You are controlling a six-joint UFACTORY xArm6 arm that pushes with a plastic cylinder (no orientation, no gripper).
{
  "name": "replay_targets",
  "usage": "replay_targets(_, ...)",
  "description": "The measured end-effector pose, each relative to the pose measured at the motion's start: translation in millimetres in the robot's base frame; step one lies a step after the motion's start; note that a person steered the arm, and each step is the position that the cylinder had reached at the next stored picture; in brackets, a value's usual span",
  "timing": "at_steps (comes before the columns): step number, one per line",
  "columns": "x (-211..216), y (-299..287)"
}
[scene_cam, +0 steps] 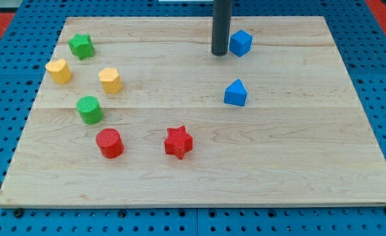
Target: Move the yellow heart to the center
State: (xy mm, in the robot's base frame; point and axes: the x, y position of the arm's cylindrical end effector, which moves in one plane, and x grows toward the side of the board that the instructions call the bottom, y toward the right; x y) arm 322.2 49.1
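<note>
Two yellow blocks lie at the view's left. The one furthest left (58,71) looks like the yellow heart; the other yellow block (110,80) looks like a hexagon. My tip (219,54) is at the view's top centre, far to the right of both yellow blocks. It stands just left of a blue cube (240,42), close to it or touching it; I cannot tell which.
A blue wedge-shaped block (235,93) lies below the tip. A green star (81,46), a green cylinder (89,109), a red cylinder (109,143) and a red star (178,141) lie on the wooden board (297,170).
</note>
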Motion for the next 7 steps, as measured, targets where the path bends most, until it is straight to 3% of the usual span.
replay_targets(1,25.2,-39.1)
replay_targets(2,-22.4,-76.5)
replay_targets(4,-25.6,-226.8)
replay_targets(7,50.5,-267.3)
